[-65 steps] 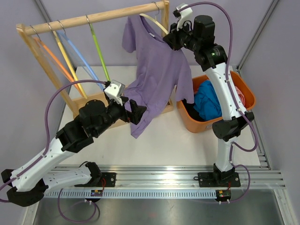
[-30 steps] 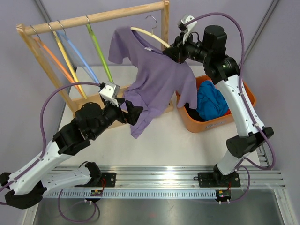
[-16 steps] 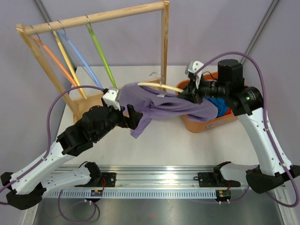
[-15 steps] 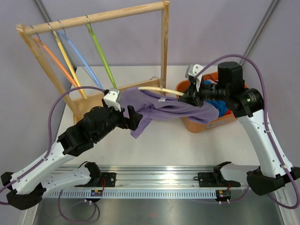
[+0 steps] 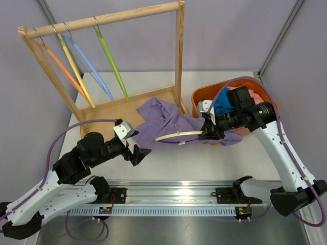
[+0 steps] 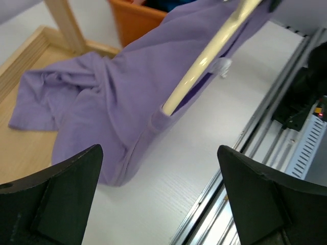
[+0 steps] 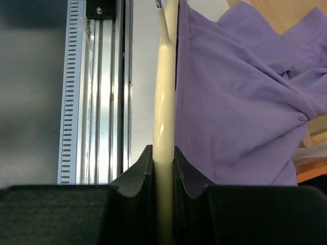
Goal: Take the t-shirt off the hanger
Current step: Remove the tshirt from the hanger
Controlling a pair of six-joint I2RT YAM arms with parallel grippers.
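Observation:
The purple t-shirt (image 5: 164, 121) is held up crumpled above the table, reaching from the wooden rack base to the basket. It still hangs partly over the cream hanger (image 5: 179, 135), which is low and nearly level above the table. My right gripper (image 5: 208, 133) is shut on the hanger's right arm; in the right wrist view the cream bar (image 7: 164, 102) runs between the pads with purple t-shirt cloth (image 7: 240, 97) beside it. My left gripper (image 5: 139, 153) is open with nothing in it, just near and left of the shirt's hem. In the left wrist view the shirt (image 6: 102, 107) and hanger (image 6: 209, 56) lie ahead of the wide-open gripper (image 6: 159, 148).
A wooden rack (image 5: 102, 20) at the back left carries orange, yellow, blue and green hangers (image 5: 110, 61). An orange basket (image 5: 196, 96) with blue clothes (image 5: 222, 99) stands at the right. The metal rail (image 5: 179, 196) runs along the near edge.
My right gripper has brought the hanger and shirt down from the rack and toward the near edge, and the shirt is now held above the table. My left gripper drew back, still open.

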